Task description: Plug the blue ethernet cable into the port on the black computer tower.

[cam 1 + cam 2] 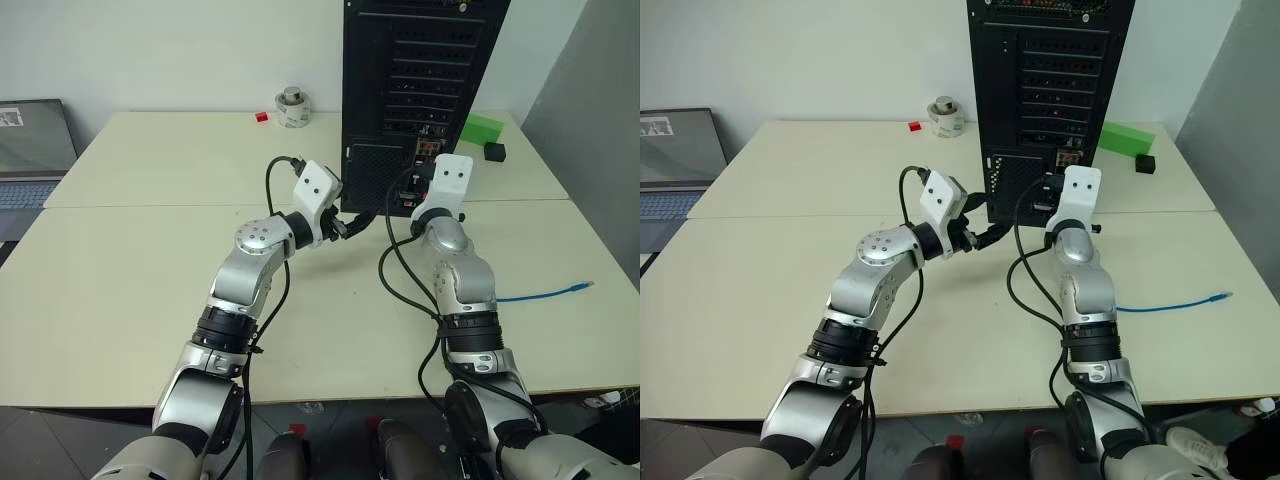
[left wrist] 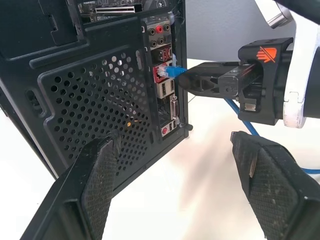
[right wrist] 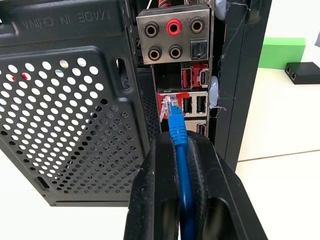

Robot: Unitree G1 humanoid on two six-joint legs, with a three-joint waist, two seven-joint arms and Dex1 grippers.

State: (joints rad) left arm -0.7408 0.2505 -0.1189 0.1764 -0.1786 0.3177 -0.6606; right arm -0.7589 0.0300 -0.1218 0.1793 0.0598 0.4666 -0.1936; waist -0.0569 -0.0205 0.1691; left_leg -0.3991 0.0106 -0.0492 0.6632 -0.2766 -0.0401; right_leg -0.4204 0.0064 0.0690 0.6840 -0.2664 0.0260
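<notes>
Fingers of the right gripper [image 3: 182, 150] are pinching the thin blue ethernet cable [image 3: 178, 131], hiding most of it; its clear plug is entering a rear port of the tall black metal computer tower [image 3: 75, 100]. Left gripper [image 2: 175, 175] is hovering wide apart beside the tower, holding nothing. Whether the plug is fully seated is hard to tell.

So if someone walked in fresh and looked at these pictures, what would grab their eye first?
Probably the blue ethernet cable, pinched in the shut right gripper, its clear plug at a port in the red-and-white strip on the rear of the black computer tower. Next, the left gripper close beside it, fingers wide apart, holding nothing. The cable's free end lies on the table to the robot's right.
</notes>
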